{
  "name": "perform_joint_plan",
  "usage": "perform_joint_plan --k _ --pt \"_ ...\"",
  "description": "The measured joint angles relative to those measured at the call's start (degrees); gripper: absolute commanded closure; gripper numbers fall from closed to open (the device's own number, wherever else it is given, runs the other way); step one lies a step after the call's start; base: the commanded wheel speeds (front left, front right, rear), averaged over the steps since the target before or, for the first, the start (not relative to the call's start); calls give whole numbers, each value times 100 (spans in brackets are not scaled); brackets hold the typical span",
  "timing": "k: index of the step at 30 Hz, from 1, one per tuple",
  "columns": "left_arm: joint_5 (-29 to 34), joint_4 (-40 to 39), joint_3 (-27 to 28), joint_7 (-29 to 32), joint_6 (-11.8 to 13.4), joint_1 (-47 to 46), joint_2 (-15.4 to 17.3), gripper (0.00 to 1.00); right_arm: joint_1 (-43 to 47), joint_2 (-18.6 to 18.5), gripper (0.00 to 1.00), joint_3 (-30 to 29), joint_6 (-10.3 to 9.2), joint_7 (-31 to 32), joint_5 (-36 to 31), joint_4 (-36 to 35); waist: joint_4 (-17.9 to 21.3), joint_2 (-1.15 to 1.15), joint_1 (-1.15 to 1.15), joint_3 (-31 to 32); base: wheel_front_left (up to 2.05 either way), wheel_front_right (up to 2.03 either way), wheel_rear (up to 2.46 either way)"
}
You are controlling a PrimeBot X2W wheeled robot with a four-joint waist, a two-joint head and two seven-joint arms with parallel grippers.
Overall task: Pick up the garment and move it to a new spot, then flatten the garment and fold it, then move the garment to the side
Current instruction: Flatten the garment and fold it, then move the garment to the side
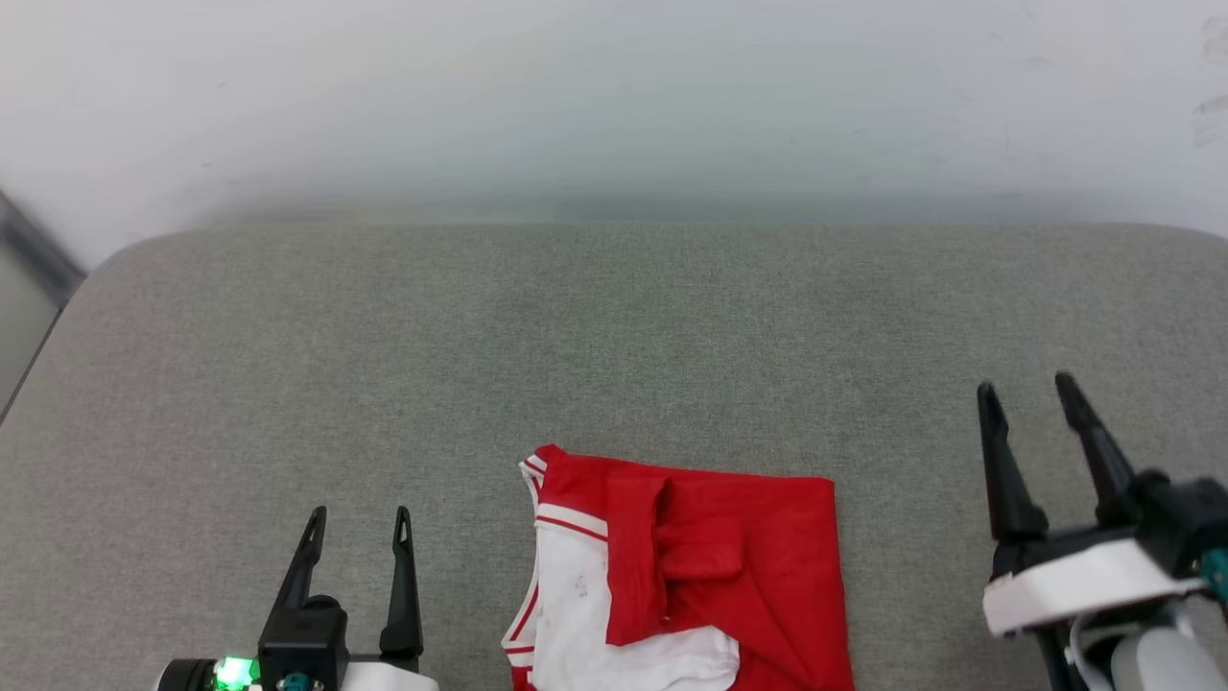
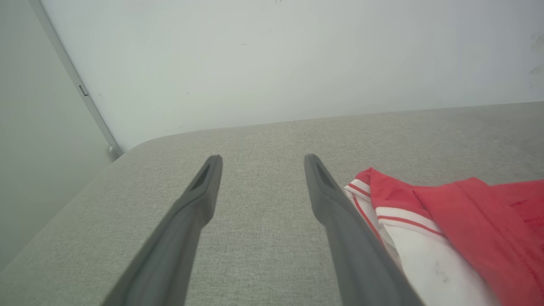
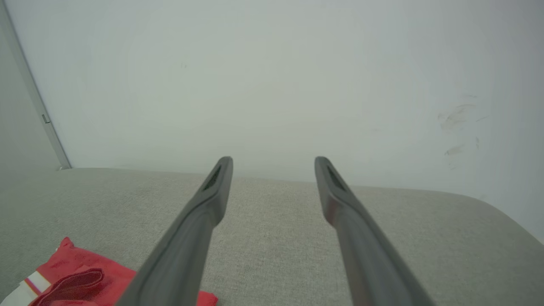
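Note:
The garment, red with white sleeves and red-striped trim, lies folded into a rough rectangle at the near middle of the grey cushion. My left gripper stands open to its left, apart from it, nothing between its fingers. In the left wrist view the garment lies just right of the left gripper. My right gripper is open to the right of the garment, raised a little and empty. The right wrist view shows the right gripper open over bare cushion, with a corner of the garment at lower left.
A pale wall rises behind the cushion's far edge. The cushion's rounded far-left corner drops off beside a grey vertical frame strip. Bare grey fabric stretches beyond the garment and on both sides.

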State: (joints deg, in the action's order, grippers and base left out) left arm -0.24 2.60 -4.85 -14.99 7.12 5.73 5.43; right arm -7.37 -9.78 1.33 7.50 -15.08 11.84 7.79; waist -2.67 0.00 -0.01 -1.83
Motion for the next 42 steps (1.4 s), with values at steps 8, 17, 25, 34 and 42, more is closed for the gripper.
perform_joint_plan --k 8,17,25,34,42 --pt "-34 -16 -1 0 -7 50 -8 0 1048 531 0 -333 0 0 -232 -437 -27 0 0 74 0 0 0" --pt "-35 -25 5 0 -40 92 -14 0 1327 653 0 -413 0 1 -285 -541 -51 0 0 87 0 0 0" --pt "-35 -24 10 -1 -56 85 -21 0 663 492 0 -645 0 1 -283 -816 -63 0 0 45 0 0 0" --pt "-43 -20 -13 -1 -85 15 -45 0 -797 -1007 0 290 0 1238 439 -744 -126 0 1 -16 0 0 0" --pt "-52 -30 -26 -1 -107 -24 -70 0 -1272 -2087 0 1257 0 4117 2696 -509 -218 0 1 -129 0 0 0"
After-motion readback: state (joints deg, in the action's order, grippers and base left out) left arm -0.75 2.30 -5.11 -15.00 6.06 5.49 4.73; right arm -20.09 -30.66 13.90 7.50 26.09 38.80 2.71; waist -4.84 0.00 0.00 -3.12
